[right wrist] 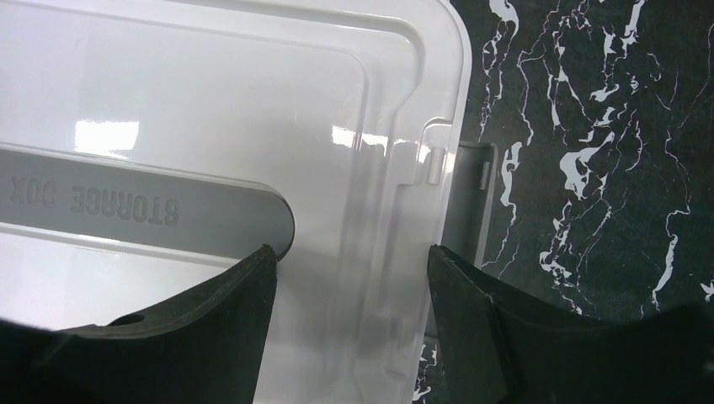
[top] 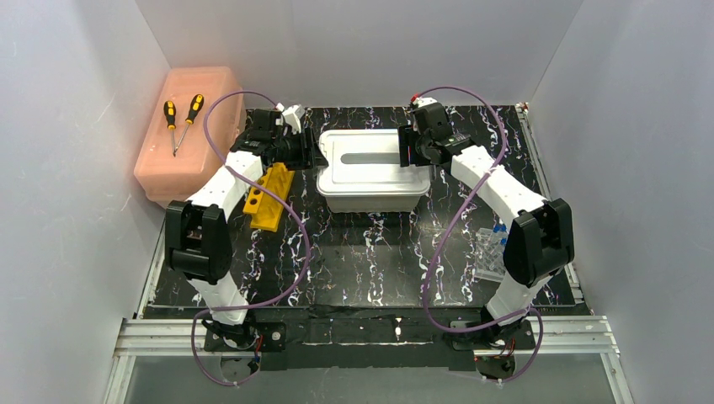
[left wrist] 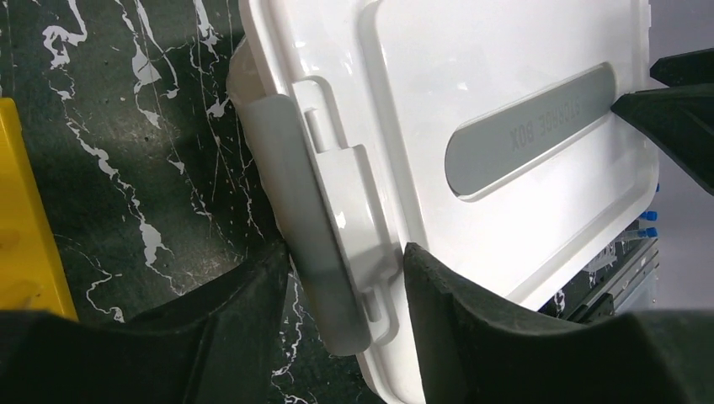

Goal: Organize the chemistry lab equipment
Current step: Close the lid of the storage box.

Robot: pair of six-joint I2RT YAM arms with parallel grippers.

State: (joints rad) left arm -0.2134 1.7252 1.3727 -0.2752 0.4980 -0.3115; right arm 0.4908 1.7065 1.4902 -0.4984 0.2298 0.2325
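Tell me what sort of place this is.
Probably a boxed-in robot test bench staged as a chemistry lab: plain white walls enclose a black marbled tabletop, with a yellow tube rack and a white storage box as props.

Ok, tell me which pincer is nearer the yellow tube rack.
Left. The left pincer straddles the latch at the white storage box's left end, with the yellow tube rack right beside that arm. The right pincer sits at the box's opposite end, the whole box between.

Both arms stretched forward, left claw (left wrist: 345,278) and right claw (right wrist: 352,261) tips-down, right's jaws apart.
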